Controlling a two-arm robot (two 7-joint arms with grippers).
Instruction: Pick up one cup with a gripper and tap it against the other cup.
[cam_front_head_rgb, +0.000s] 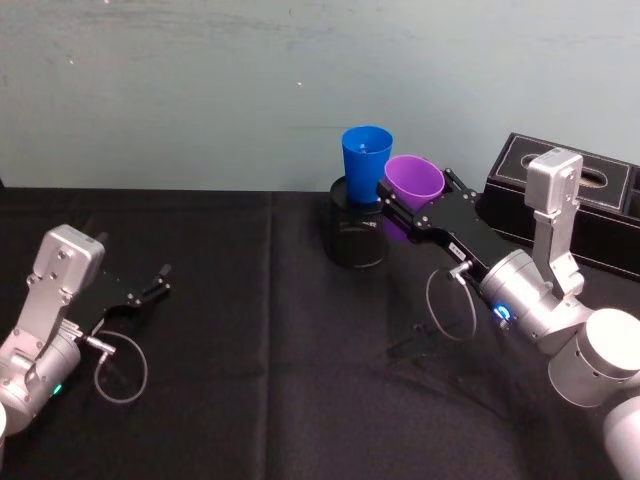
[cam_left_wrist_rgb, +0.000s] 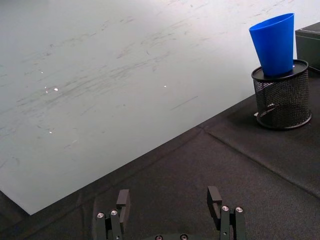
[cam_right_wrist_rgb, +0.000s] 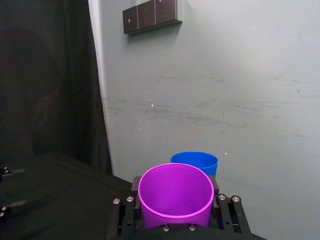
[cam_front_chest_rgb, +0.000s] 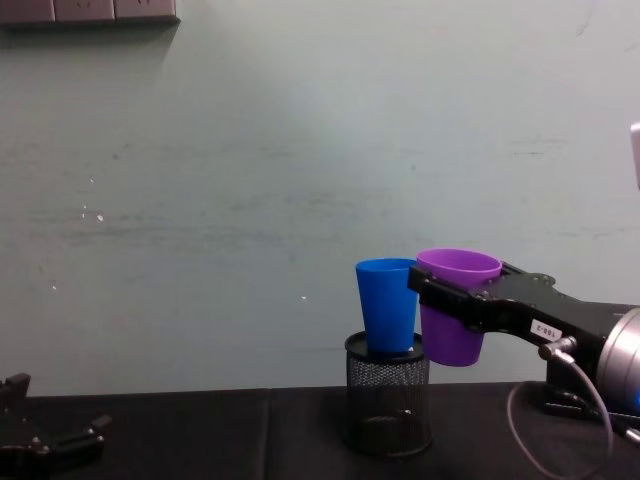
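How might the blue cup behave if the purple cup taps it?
The blue cup looks like light plastic, probably shifting easily. Tall on a narrow base atop the mesh holder, it may tip. The right gripper, holding the purple cup, should tap gently. The left gripper idles apart.

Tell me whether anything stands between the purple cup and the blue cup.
Nothing visible does. The right gripper holds the purple cup raised right beside the blue cup, which stands on a black mesh holder. Their rims look close or touching, with no object between. The left gripper rests open, far off on the left.
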